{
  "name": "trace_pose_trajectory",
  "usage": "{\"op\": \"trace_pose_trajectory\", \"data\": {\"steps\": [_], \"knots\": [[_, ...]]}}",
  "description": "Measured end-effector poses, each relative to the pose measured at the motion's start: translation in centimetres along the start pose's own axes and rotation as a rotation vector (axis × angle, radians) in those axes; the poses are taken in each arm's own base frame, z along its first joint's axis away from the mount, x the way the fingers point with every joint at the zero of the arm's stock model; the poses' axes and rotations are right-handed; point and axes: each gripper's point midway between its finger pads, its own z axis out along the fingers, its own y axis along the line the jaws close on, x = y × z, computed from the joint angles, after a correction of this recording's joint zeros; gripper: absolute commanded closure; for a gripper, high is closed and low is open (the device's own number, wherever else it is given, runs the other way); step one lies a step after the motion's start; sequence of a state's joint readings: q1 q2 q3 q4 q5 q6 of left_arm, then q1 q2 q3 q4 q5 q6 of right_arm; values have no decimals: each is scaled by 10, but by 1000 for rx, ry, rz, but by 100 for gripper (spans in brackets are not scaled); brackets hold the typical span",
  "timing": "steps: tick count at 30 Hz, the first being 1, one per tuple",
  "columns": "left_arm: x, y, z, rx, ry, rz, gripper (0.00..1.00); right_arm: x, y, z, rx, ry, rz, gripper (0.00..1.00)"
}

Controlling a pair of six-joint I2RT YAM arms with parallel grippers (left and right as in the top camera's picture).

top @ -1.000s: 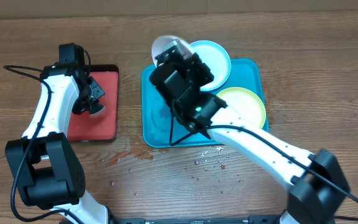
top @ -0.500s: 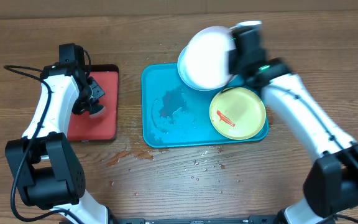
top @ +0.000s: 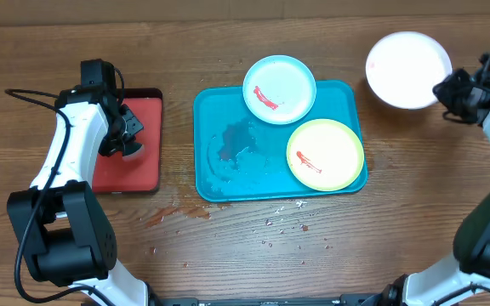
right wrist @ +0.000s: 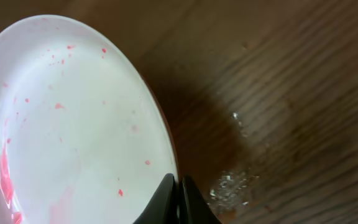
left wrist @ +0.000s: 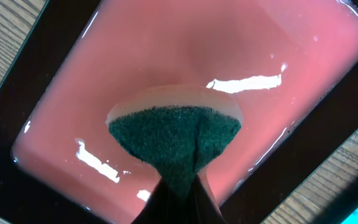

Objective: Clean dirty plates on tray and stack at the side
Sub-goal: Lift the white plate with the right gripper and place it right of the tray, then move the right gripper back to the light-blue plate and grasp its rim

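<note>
- Wooden table: droplets scattered just in front of the teal tray.
- Teal tray: mid-table, wet patch on its bare left half, two plates on its right half.
- Red tray: left of the teal tray, dark rim, glossy wet-looking floor.
- Yellow-green plate: in the teal tray's near right corner, short red smear left of centre.
- Light-blue plate: overhangs the teal tray's far rim, red streak on its left side.
- White plate: off the tray, far right over the table; pink specks and a smear at its edge.
- Right gripper: fingers clamped on the white plate's rim.
- Left gripper: over the red tray, pinched on a green-faced sponge with a pale backing.
</note>
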State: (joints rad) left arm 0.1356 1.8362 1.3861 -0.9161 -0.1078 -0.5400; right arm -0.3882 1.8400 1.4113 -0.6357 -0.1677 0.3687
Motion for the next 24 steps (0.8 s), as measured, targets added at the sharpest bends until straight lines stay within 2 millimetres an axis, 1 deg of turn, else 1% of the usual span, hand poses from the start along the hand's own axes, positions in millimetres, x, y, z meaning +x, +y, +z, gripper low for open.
{"op": "trace_pose_trajectory", "data": {"steps": [4, 7, 8, 10, 11, 12, 13, 14, 15, 16, 18, 20, 21, 24], "knots": [[0, 0, 0, 0, 0, 0, 96, 7, -26, 24, 49, 41, 46, 96], [0, 0, 0, 0, 0, 0, 96, 11, -35, 38, 68, 59, 61, 96], [0, 0, 0, 0, 0, 0, 96, 12, -36, 42, 70, 63, 63, 83], [0, 0, 0, 0, 1, 0, 96, 13, -38, 47, 69, 65, 67, 56], [0, 0, 0, 0, 1, 0, 96, 13, -38, 48, 70, 64, 67, 54], [0, 0, 0, -1, 1, 0, 96, 12, -37, 49, 68, 60, 67, 53], [0, 0, 0, 0, 1, 0, 96, 11, -37, 49, 66, 58, 68, 59], [0, 0, 0, 0, 1, 0, 96, 11, -37, 49, 66, 57, 68, 71], [0, 0, 0, 0, 0, 0, 96, 12, -36, 49, 59, 61, 72, 76], [0, 0, 0, 0, 0, 0, 96, 13, -34, 49, 45, 69, 71, 78], [0, 0, 0, 1, -2, 0, 96, 15, -25, 49, 0, 85, 71, 77], [-2, -1, 0, 4, -7, -1, 96, 17, -10, 49, -76, 101, 65, 75], [-2, -1, 0, 5, -8, -1, 96, 18, 1, 48, -124, 108, 56, 73], [-3, -2, 0, 9, -11, -1, 96, 24, 46, 45, -295, 128, 3, 69]]}}
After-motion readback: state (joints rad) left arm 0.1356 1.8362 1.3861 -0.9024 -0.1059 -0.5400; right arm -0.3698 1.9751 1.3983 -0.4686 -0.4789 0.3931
